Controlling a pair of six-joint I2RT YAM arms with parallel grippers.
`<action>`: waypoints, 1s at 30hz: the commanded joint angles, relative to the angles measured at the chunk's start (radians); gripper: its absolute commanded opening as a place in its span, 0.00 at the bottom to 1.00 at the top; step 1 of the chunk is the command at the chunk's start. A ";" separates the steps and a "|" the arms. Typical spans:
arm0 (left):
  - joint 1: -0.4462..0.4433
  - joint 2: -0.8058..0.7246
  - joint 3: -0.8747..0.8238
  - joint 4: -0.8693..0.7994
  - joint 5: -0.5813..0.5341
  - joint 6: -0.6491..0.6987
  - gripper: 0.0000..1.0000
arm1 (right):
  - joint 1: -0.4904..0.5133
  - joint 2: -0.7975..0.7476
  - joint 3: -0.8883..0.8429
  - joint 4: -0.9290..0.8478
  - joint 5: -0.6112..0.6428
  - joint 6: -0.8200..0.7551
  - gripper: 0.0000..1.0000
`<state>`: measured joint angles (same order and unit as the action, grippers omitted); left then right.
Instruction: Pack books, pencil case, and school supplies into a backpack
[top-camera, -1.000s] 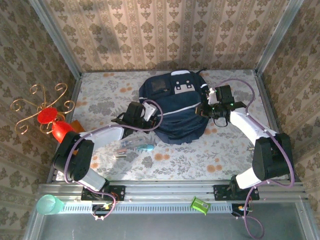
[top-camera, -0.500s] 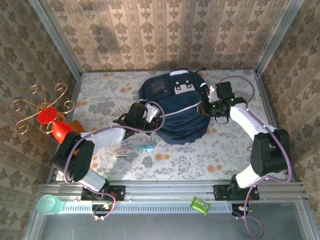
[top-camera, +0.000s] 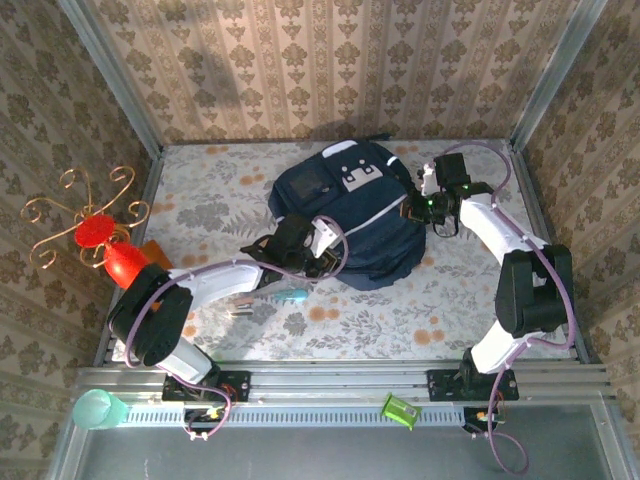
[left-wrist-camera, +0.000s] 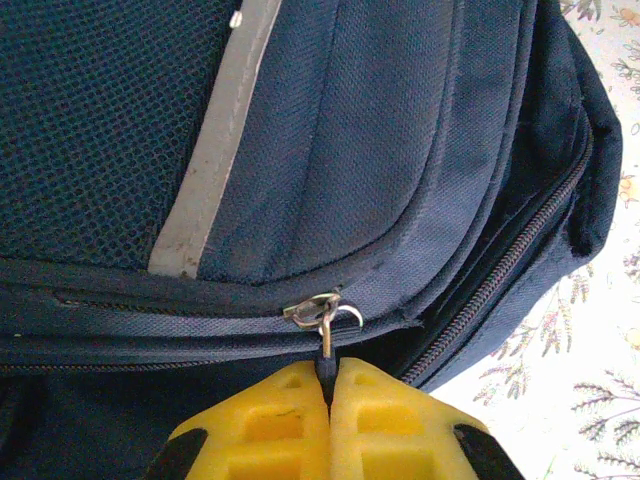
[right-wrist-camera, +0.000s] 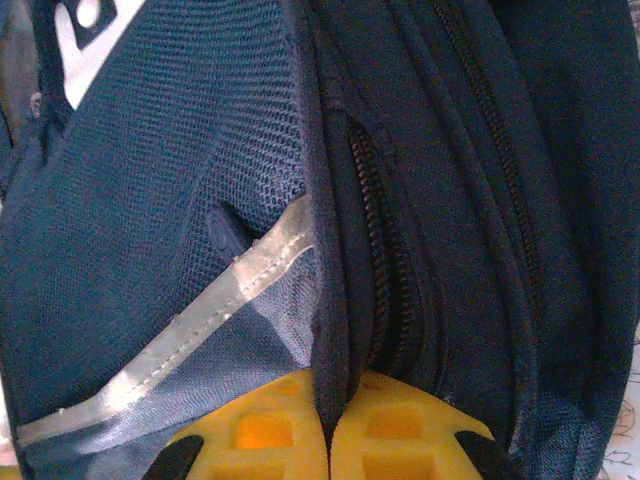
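The dark navy backpack (top-camera: 350, 205) lies mid-table with its grey-white patches towards the back. My left gripper (top-camera: 322, 262) is at its near left edge, shut on a metal zip pull (left-wrist-camera: 325, 340) that sticks out between the yellow fingertips (left-wrist-camera: 270, 420). At the bag's right side, my right gripper (top-camera: 410, 207) is shut on a fold of navy fabric (right-wrist-camera: 330, 340) beside a zip track (right-wrist-camera: 385, 250). School supplies (top-camera: 292, 295) with a teal handle lie on the cloth near the left arm. The books and pencil case are out of view.
An orange-brown slab (top-camera: 152, 250) and a red stand with gold wire curls (top-camera: 95, 232) sit at the left edge. A green cup (top-camera: 95, 408) and a small green box (top-camera: 400, 410) rest on the front rail. Patterned walls close in three sides.
The left gripper has moved right and nearer along the bag's near edge with the zip pull. The right gripper has moved back, and the backpack has turned and shifted slightly.
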<state>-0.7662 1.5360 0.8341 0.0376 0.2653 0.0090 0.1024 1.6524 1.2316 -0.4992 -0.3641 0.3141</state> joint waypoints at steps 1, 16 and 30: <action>0.031 -0.004 0.039 -0.019 0.009 0.044 0.00 | -0.007 0.011 0.035 -0.015 0.045 -0.052 0.00; 0.219 0.045 0.057 0.020 0.079 0.049 0.00 | -0.009 0.035 0.042 -0.073 0.129 -0.156 0.00; 0.278 0.148 0.136 0.029 0.109 0.053 0.00 | -0.009 0.023 0.036 -0.077 0.130 -0.170 0.00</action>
<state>-0.5217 1.6642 0.9329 0.0380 0.4187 0.0540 0.1078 1.6775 1.2469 -0.5331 -0.3202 0.1852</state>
